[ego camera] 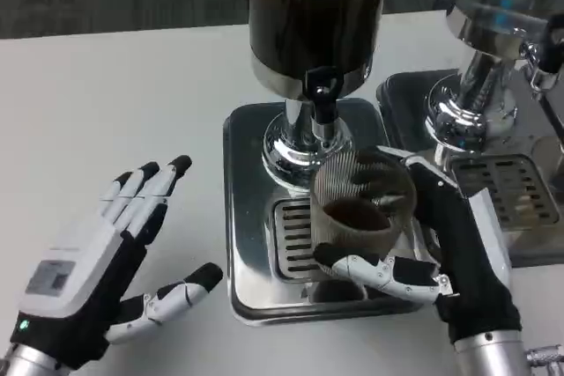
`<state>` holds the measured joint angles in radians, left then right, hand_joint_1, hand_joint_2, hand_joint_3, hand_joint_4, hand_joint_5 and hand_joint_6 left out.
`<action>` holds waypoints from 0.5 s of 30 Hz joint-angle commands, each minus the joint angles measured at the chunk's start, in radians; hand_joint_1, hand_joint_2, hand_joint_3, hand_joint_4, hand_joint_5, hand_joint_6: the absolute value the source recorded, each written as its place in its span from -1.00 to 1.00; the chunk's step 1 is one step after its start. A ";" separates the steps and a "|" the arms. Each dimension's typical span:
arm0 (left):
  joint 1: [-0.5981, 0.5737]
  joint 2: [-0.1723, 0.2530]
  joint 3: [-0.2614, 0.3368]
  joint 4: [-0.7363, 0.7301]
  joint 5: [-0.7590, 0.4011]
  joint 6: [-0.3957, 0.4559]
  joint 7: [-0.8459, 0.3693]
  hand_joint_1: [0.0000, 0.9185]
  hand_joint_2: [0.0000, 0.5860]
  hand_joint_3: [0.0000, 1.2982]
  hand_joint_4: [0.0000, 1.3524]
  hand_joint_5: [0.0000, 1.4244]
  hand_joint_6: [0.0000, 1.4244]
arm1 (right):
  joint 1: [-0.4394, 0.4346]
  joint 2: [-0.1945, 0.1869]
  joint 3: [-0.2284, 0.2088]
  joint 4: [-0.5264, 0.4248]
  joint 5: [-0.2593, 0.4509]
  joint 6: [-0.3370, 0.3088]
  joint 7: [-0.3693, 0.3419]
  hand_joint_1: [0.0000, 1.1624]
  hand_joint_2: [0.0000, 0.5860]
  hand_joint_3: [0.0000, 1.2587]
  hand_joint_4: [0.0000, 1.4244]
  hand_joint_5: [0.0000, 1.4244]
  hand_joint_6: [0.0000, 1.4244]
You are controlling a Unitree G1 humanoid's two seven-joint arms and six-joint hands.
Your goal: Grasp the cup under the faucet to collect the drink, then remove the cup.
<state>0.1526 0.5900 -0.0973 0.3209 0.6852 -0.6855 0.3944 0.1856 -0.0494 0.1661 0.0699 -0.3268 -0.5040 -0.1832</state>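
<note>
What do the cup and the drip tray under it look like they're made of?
Cup: seemingly clear ribbed glass or plastic; fine vertical lines, with dark drink showing through. Drip tray: apparently polished stainless steel; mirror-like reflections and a slotted grate.

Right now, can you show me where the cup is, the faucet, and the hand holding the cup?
cup (357, 209): head view, on its ribbed front wall.
faucet (322, 99): head view, on the black spout above the cup.
right hand (458, 253): head view, on its black palm beside the cup.

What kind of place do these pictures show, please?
Probably a drink station set up for robot testing: two beverage dispensers stand on steel drip trays on a white table, and the right hand holds a ribbed cup.
</note>
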 commanded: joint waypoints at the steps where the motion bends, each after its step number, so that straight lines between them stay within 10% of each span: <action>1: 0.060 0.043 0.006 -0.072 0.032 0.035 -0.034 -1.00 -0.38 -1.00 -1.00 -1.00 -1.00 | 0.026 -0.017 0.002 -0.101 0.027 0.006 0.045 0.87 -0.44 -0.19 -0.15 0.17 0.67; 15: 0.270 0.100 0.083 -0.294 0.084 0.044 -0.025 -1.00 -0.36 -1.00 -1.00 -1.00 -1.00 | 0.108 -0.061 0.010 -0.258 0.090 0.049 0.181 0.87 -0.44 -0.19 -0.15 0.17 0.67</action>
<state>0.3838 0.6697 -0.0349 0.0561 0.7576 -0.6373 0.3728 0.2792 -0.0989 0.1858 -0.1383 -0.2771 -0.4621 -0.0210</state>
